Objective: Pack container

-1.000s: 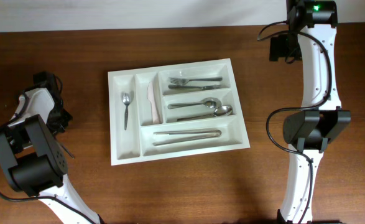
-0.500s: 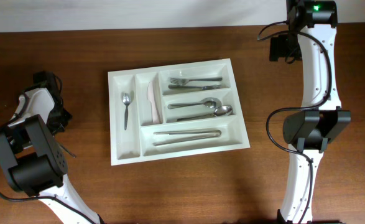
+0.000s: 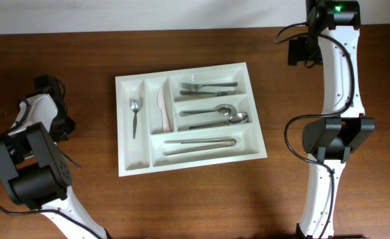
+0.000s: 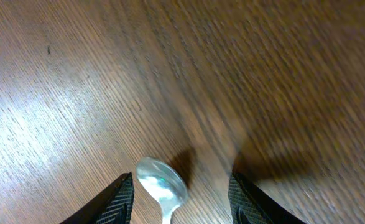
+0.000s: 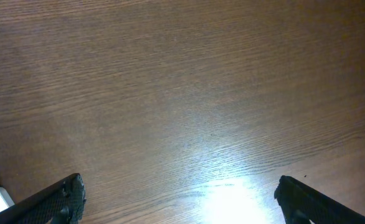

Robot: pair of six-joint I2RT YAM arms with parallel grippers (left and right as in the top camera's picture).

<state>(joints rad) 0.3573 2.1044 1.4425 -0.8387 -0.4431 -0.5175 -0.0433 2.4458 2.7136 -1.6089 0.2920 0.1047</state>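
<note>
As a spoon lies outside the container near the table's left edge, the left gripper straddles it half open, gripping nothing, while the right gripper gapes empty.

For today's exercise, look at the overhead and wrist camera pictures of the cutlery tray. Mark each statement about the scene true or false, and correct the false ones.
1. The container has five compartments. True.
2. Forks lie in its topmost long compartment. True.
3. Its leftmost narrow compartment is empty. False: a small spoon lies in it.
4. The right gripper holds a fork. False: it is open over the bare table, with nothing between its fingers.
5. In the left wrist view, a spoon shows between the fingers of the left gripper. True.
</note>
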